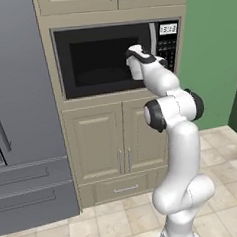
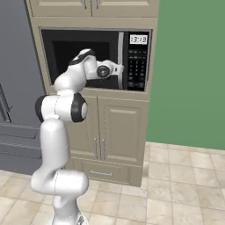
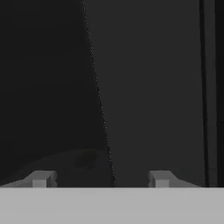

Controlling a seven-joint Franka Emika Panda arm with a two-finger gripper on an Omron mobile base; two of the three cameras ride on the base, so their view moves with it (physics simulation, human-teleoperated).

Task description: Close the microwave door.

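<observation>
One built-in grey-black microwave (image 1: 117, 58) sits above two beige cabinet doors (image 1: 119, 140); its one wide black glass-windowed microwave door (image 1: 104, 59) lies flush, closed. The two-finger gripper (image 3: 100, 178), fingertips (image 3: 40, 178) spread apart, faces the glass

big grey fridge (image 1: 20, 112) on the left, beige cabinet doors (image 1: 117, 140) plus a drawer (image 1: 126, 188) below, green wall (image 2: 193, 74), tan tile floor (image 2: 176, 189)

Kitchen, built-in microwave (image 1: 117, 58), beige cabinets (image 1: 119, 143), probably a fridge (image 1: 20, 112)
</observation>
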